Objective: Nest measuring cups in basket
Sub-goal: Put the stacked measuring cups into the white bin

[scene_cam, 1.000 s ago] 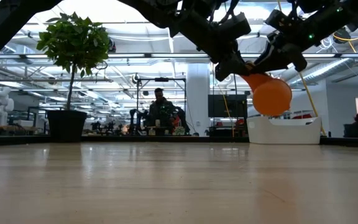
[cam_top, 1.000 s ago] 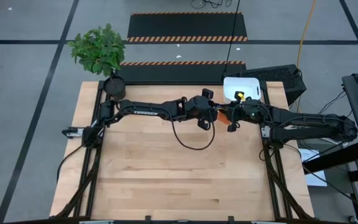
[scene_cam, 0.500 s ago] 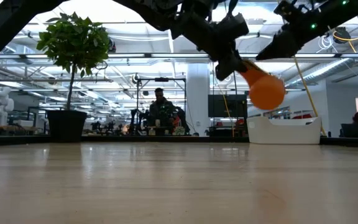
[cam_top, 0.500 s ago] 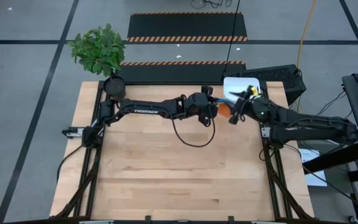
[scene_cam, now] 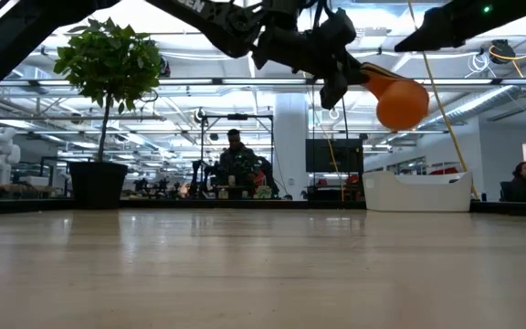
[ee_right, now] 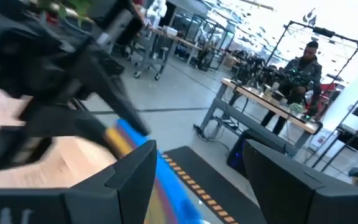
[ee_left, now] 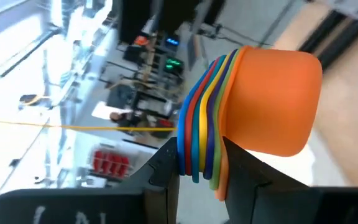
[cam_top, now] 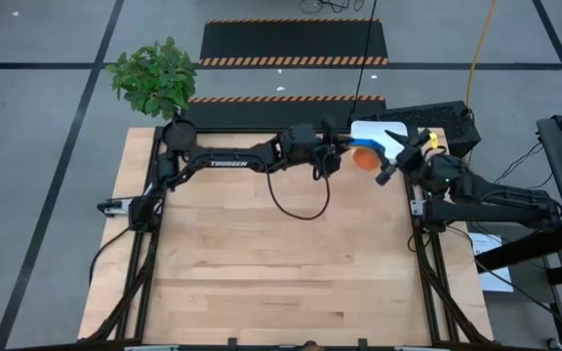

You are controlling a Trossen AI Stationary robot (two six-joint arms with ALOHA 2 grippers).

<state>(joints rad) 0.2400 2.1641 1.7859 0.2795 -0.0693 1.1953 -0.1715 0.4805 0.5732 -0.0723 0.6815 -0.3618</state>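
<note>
The measuring cups (ee_left: pixel 272 106) are nested in one stack, orange outermost, with the rims and handles of several other colours showing beside it. My left gripper (cam_top: pixel 338 156) is shut on the stack and holds it in the air (scene_cam: pixel 402 102), by the near left corner of the white basket (cam_top: pixel 371 130). In the low view the basket (scene_cam: pixel 418 192) stands on the table below and beyond the cups. My right gripper (cam_top: pixel 395 168) is open, to the right of the stack and apart from it; its own wrist view shows the gap (ee_right: pixel 197 180) between its fingers. My left gripper pinches the stacked handles (ee_left: pixel 197 149) between its two fingers (ee_left: pixel 160 177). It comes roughly level from the table's left, and the handles run along the fingers. The stack is lifted clear. Its orange bowl (scene_cam: pixel 402 102) sticks out beyond the fingertips and sits a little lower than the handles.
A dark round pot with a leafy plant (cam_top: pixel 154 78) stands at the table's far left corner (scene_cam: pixel 99 183). A black cable (cam_top: pixel 296 200) loops down from the left arm over the table's middle. Beyond the table, people are at benches in the room (scene_cam: pixel 236 160).
My left gripper has carried the cup stack up and toward the table's far right, up to the basket's corner. My right gripper, which was at the stack a second ago, has drawn away toward the table's right edge and stands apart from it.
</note>
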